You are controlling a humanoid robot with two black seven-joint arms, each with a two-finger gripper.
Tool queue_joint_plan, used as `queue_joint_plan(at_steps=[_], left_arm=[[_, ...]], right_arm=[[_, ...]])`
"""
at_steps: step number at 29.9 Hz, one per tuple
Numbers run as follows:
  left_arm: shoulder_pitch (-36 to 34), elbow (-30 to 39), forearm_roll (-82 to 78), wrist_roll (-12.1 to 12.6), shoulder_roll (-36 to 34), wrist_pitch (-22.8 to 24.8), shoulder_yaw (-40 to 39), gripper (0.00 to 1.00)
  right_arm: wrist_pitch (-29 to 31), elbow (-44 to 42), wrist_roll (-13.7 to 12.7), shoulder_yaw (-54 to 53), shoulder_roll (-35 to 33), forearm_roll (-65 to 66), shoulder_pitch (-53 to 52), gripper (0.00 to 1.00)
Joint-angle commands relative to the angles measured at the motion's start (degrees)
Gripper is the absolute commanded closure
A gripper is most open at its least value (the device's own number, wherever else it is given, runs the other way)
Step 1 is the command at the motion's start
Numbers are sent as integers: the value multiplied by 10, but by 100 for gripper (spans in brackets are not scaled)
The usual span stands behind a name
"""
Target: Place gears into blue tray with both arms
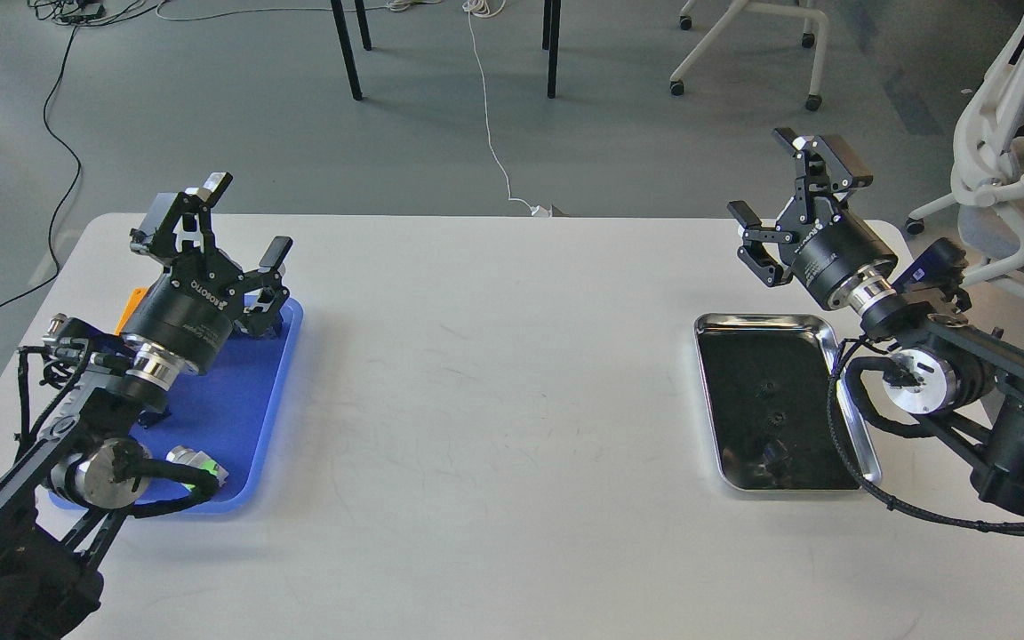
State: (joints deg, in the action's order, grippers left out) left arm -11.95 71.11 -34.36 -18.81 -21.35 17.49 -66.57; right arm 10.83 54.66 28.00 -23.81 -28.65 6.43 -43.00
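Observation:
The blue tray [241, 404] lies at the table's left side, partly under my left arm. My left gripper [250, 220] hangs open above the tray's far end, with nothing between its fingers. Three tiny dark gears [769, 388] rest inside the shiny steel tray [761, 319] on the right; they are hard to make out against its dark inside. Just past that tray's far right corner, my right gripper [792, 188] is raised, open and empty.
A green-faced switch part [202, 464] sits at the blue tray's near end, and an orange piece [132, 308] shows behind my left wrist. White tabletop [494, 373] spans between the trays. An office chair [1019, 169] stands off the far right corner.

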Motion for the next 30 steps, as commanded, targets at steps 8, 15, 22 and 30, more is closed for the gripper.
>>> queue_joint_plan(at_steps=[8,15,22,30], left_arm=[[1,-4,1,-3,-1,1,-1,2],[-3,-4,1,-2,-4,1,5,2],[0,-2,4,-11,-4,0,5,2],[0,1,4,-18,-1,-1,6,2]], right_arm=[[2,-1,0,9,-1,2,-3,1],[19,10,0,70,-58,173,-63,1],[80,26,0,239,-129,417,-235,1],[154,37,0,455,-126,744,-449,1]])
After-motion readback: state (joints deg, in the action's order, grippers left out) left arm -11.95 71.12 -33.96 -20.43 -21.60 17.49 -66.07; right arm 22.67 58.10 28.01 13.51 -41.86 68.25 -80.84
